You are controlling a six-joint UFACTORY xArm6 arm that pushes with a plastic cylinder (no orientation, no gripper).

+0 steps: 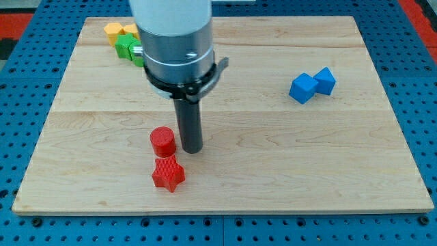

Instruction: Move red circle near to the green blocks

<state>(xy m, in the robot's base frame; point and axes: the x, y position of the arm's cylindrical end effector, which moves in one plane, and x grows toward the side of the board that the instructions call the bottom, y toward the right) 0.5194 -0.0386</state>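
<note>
The red circle (162, 141) lies on the wooden board (273, 171), left of centre in the lower half. My tip (192, 149) stands just to the circle's right, very close to it; I cannot tell if it touches. A red star (168, 173) lies just below the circle. The green blocks (128, 49) sit at the view's top left, partly hidden behind the arm's body. Their shapes are hard to make out.
Two yellow blocks (119, 30) touch the green ones at the top left corner. Two blue blocks (312, 85) sit together at the view's right. The arm's wide body (176, 41) hides part of the board's top.
</note>
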